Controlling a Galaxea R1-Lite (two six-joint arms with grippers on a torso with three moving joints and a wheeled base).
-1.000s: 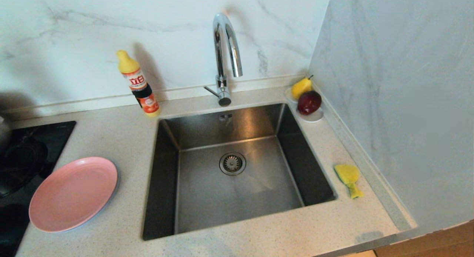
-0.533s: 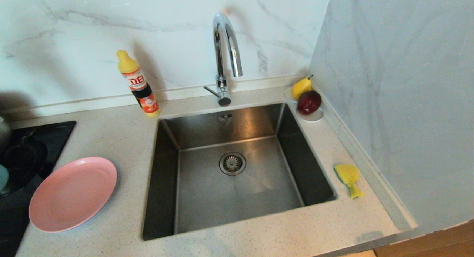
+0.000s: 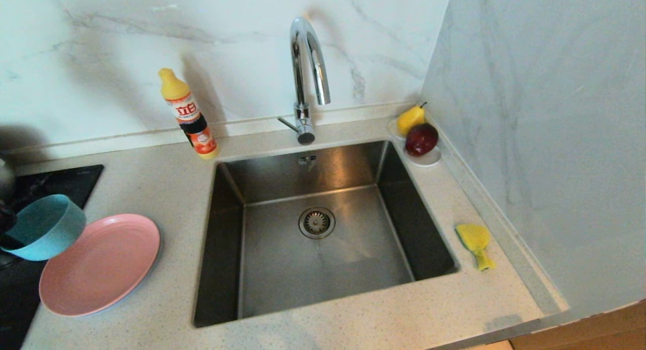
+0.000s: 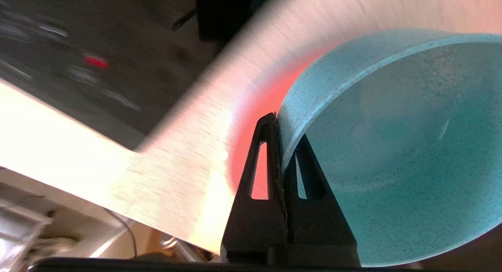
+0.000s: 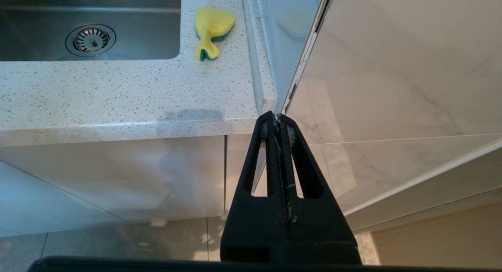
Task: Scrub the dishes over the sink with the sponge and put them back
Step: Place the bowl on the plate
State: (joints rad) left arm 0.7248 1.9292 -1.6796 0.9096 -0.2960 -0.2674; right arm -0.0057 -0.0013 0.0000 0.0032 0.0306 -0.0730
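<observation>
A teal bowl [image 3: 43, 226] hangs tilted at the left edge of the head view, over the hob and just above the pink plate [image 3: 101, 264]. My left gripper [image 4: 279, 136] is shut on the bowl's [image 4: 392, 146] rim, one finger inside and one outside. The pink plate lies on the counter left of the sink [image 3: 282, 274], and a thin pale-blue edge [image 3: 133, 297] shows under it. The yellow sponge [image 3: 474, 241] lies on the counter right of the sink. My right gripper [image 5: 277, 121] is parked higher than the counter top, just off its front right corner, shut and empty, with the sponge [image 5: 211, 29] ahead of it.
A chrome tap [image 3: 305, 62] arches over the sink's back edge. A yellow and orange detergent bottle [image 3: 189, 115] stands at the back left. A pear [image 3: 410, 119] and a dark red apple [image 3: 421, 139] sit on a white saucer [image 3: 430, 161] in the back right corner. A black hob [image 3: 65, 181] lies at the far left.
The teal bowl, held by my left gripper, has come into the head view from the left edge and moved right towards the pink plate. The right arm has not moved.
</observation>
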